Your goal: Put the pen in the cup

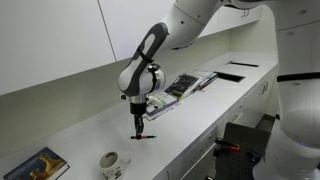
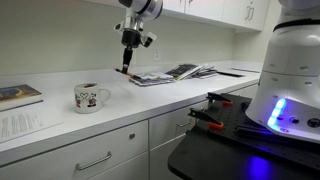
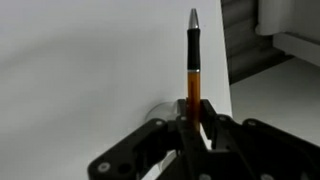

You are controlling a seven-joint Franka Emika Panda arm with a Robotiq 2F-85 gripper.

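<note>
On the long white counter (image 1: 90,125) under pale wall cupboards, in an exterior view, the gripper (image 1: 138,120) hangs with its fingers pinched on the pen (image 1: 138,130). The pen's long axis is roughly horizontal, crosswise in the gripper. The cup (image 1: 110,162) stands nearer and to the left, apart from the pen, with a book (image 1: 40,165) left of it and magazines (image 1: 185,85) farther right.

In an exterior view from the front, the pen (image 2: 125,66) is held roughly horizontal between the cup (image 2: 90,97) at left and the magazines (image 2: 170,73) at right, with drawers (image 2: 95,158) below the counter. Its tip is clear of the counter.

In the wrist view, the fingers (image 3: 210,128) clamp the orange end of the pen (image 3: 193,60); its dark part and silver tip point away over the white counter.
</note>
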